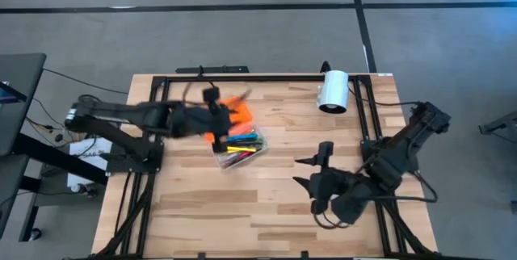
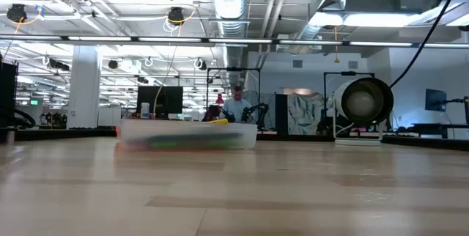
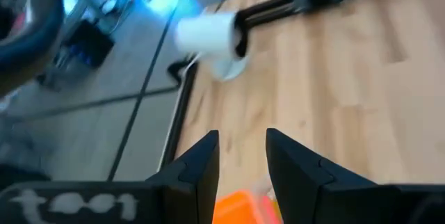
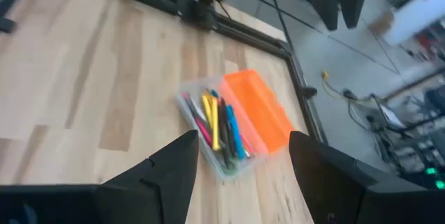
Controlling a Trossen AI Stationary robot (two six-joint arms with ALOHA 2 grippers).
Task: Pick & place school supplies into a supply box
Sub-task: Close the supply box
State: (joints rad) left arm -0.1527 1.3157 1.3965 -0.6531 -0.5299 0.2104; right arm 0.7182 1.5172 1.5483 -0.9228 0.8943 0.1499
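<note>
The supply box (image 1: 239,148) lies open left of the table's middle. Its clear base (image 4: 212,130) holds several pens and pencils in yellow, pink, blue and green. The orange lid (image 4: 259,113) lies flapped out at the base's far-left side. I cannot make out the scissors. My left gripper (image 1: 216,108) hovers over the orange lid (image 3: 243,206), fingers a little apart. My right gripper (image 1: 312,165) is partly open over the table's right half, well away from the box, which shows between its fingers (image 4: 174,172). In the low view the box (image 2: 187,135) rests flat on the table. My left gripper (image 3: 243,151) stands right over the orange lid's edge (image 3: 240,203). Its fingers do not touch the lid.
A white cylinder (image 1: 332,91) lies near the far edge, right of the middle, and shows also in the left wrist view (image 3: 208,36) and the low view (image 2: 360,104). A black frame (image 1: 266,77) runs around the tabletop. Bare wood stretches along the near side (image 1: 242,220).
</note>
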